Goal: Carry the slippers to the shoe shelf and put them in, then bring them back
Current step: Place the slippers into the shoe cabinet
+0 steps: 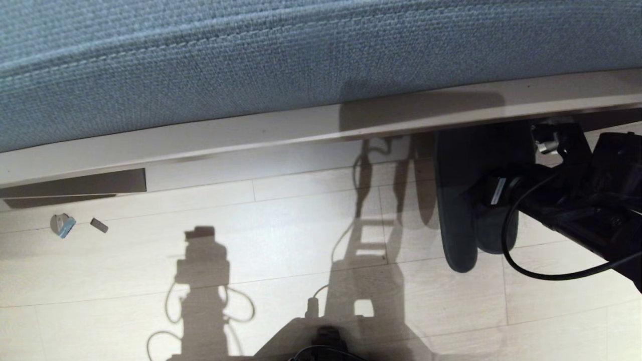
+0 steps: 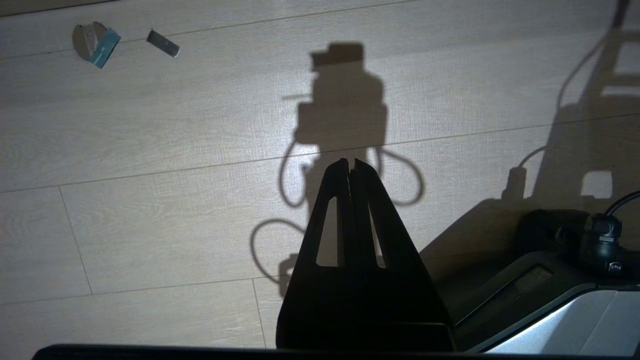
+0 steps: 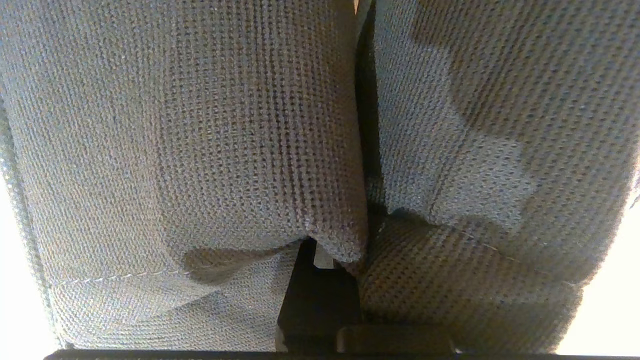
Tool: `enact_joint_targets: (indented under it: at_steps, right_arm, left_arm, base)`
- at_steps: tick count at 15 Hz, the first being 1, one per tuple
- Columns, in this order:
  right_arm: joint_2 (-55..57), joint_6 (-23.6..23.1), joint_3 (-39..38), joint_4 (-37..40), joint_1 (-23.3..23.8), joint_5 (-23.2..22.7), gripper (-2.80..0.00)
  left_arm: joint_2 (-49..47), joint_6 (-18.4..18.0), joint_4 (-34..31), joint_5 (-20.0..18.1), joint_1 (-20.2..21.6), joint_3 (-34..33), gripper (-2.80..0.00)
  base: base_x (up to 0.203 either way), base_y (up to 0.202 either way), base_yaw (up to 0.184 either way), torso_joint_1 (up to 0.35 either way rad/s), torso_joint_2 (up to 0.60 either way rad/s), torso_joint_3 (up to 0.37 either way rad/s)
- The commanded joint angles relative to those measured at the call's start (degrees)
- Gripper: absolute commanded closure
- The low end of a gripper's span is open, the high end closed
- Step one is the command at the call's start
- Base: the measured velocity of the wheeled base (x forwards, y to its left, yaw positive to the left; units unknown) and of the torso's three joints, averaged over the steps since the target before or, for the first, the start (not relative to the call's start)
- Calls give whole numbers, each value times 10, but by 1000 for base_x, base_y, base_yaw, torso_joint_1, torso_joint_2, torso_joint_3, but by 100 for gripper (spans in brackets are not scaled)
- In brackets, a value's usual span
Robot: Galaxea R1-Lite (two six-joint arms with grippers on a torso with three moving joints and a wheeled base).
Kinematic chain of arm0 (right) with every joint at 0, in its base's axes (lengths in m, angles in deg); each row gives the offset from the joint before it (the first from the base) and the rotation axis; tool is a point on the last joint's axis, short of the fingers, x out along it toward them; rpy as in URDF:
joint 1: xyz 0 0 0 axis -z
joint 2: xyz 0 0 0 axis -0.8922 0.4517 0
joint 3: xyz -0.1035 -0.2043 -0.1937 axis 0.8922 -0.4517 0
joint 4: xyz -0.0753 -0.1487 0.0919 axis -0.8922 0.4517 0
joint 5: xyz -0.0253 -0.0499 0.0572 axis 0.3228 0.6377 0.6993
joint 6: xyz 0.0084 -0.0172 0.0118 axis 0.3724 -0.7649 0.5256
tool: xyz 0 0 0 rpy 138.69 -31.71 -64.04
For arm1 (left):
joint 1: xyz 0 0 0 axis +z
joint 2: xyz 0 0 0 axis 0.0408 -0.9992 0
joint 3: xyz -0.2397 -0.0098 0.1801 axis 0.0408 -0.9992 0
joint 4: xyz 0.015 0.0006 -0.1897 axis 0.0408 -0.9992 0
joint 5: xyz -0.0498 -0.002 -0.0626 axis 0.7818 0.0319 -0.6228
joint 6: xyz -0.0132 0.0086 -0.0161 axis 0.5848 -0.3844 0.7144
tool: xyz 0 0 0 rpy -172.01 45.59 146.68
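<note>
The slippers [image 1: 459,220] hang side by side just above the pale floor, soles facing left in the head view. Their upper ends reach under the front edge of the shoe shelf [image 1: 301,135], whose pale top board carries a blue-grey woven cushion [image 1: 251,65]. The cubby opening itself is hidden beneath that board. My right gripper [image 1: 485,193] comes in from the right and is shut on the slippers. In the right wrist view their knitted straps [image 3: 225,150] fill the picture and cover all but one dark finger [image 3: 315,295]. My left gripper [image 2: 350,163] is parked over bare floor, shut and empty.
Two small scraps [image 1: 62,224] [image 1: 99,225] lie on the floor at the left, also seen as scraps [image 2: 95,42] in the left wrist view. My base [image 1: 326,343] sits at the bottom middle. A black cable [image 1: 531,273] loops below the right arm.
</note>
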State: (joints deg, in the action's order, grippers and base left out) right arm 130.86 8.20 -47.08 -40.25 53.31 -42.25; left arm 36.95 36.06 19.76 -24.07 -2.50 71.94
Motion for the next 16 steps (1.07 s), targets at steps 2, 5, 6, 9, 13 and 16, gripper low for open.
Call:
enact_joint_targets:
  at_steps: [2,5,6,9,13,16]
  right_arm:
    - [41,-1,58,1,5,0,0]
    - [64,-1,127,59,12,-14,0]
    - [72,-1,152,68,17,-29,0]
    - [106,-5,231,98,24,-60,0]
    - [147,-29,340,158,29,-86,0]
    - [180,-46,413,196,30,-96,0]
  left_arm:
    - [0,0,0,0,0,1,0]
    - [0,0,0,0,0,1,0]
    - [0,0,0,0,0,0,0]
    - [0,0,0,0,0,0,0]
    - [0,0,0,0,0,0,0]
    - [0,-2,0,0,0,1,0]
  base:
    - [0,0,0,0,0,0]
    - [0,0,0,0,0,0]
    - [0,0,0,0,0,0]
    - [0,0,0,0,0,0]
    - [0,0,0,0,0,0]
    - [0,0,0,0,0,0]
